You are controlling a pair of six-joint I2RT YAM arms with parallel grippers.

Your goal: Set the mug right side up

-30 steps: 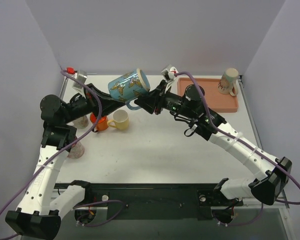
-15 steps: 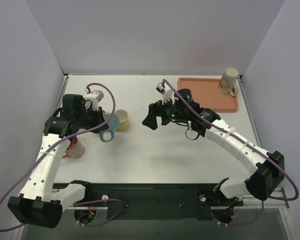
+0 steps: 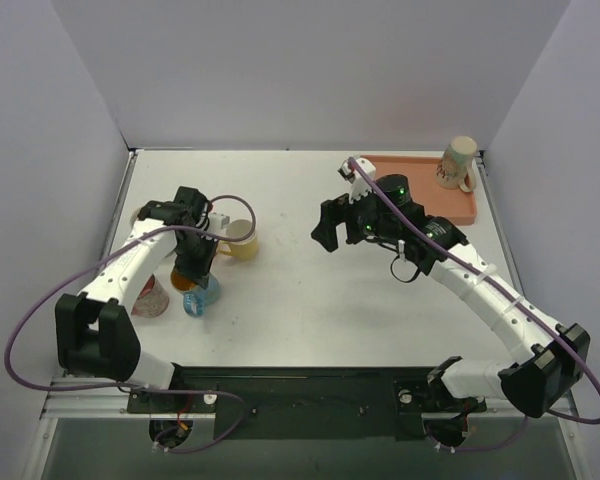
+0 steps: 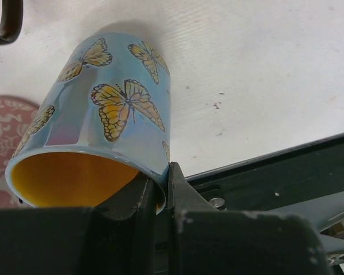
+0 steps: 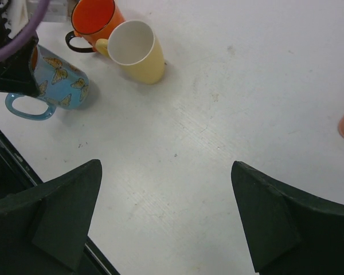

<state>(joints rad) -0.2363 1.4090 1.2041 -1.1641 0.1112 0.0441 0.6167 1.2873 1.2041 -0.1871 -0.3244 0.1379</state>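
Left jaws seemingly pinched, right wide

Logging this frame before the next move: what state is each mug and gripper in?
blue butterfly mug, tilted, mouth angled upward, rim gripped
left gripper, jaws shut on the blue butterfly mug's rim
right gripper, jaws open, empty
yellow mug, upright, empty
orange mug, upright
beige mug, on the tray, seemingly upside down
pink patterned cup, orientation unclear
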